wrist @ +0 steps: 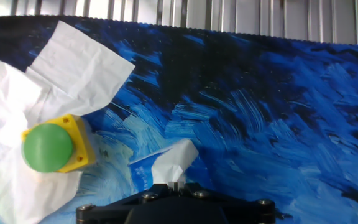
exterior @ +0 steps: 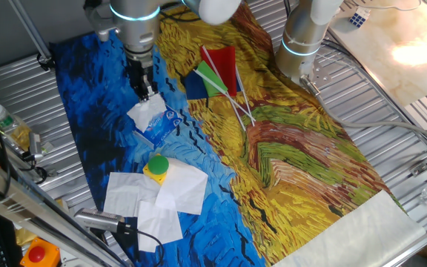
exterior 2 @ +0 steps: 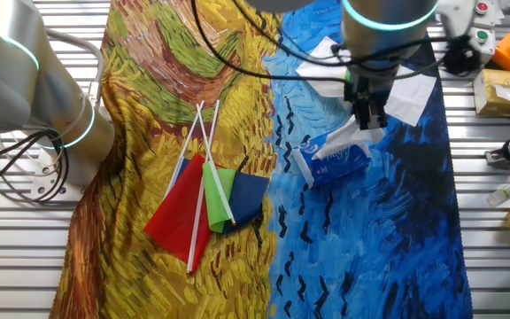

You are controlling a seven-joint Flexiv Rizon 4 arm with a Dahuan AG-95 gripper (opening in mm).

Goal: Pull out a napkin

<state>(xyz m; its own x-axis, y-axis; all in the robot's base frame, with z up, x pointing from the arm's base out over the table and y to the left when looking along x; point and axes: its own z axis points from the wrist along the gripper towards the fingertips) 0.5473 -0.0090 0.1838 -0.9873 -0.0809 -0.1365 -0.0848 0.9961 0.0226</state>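
The blue plastic tissue packet (exterior: 159,126) lies on the blue part of the painted cloth; it also shows in the other fixed view (exterior 2: 330,162). A white napkin (exterior: 145,111) sticks up out of its far end, and shows as well in the other fixed view (exterior 2: 352,138) and the hand view (wrist: 174,163). My gripper (exterior: 144,93) hangs straight above the packet's end and is shut on the napkin's top, which is stretched between the jaws and the packet. In the other fixed view the gripper (exterior 2: 367,120) pinches the napkin's tip.
Larger white sheets (exterior: 154,194) lie near the front with a green-and-yellow button (exterior: 156,166) on them. Red, green and blue flags on white sticks (exterior: 215,76) lie on the yellow part. A second arm's base (exterior: 302,44) stands at the back. Metal slats surround the cloth.
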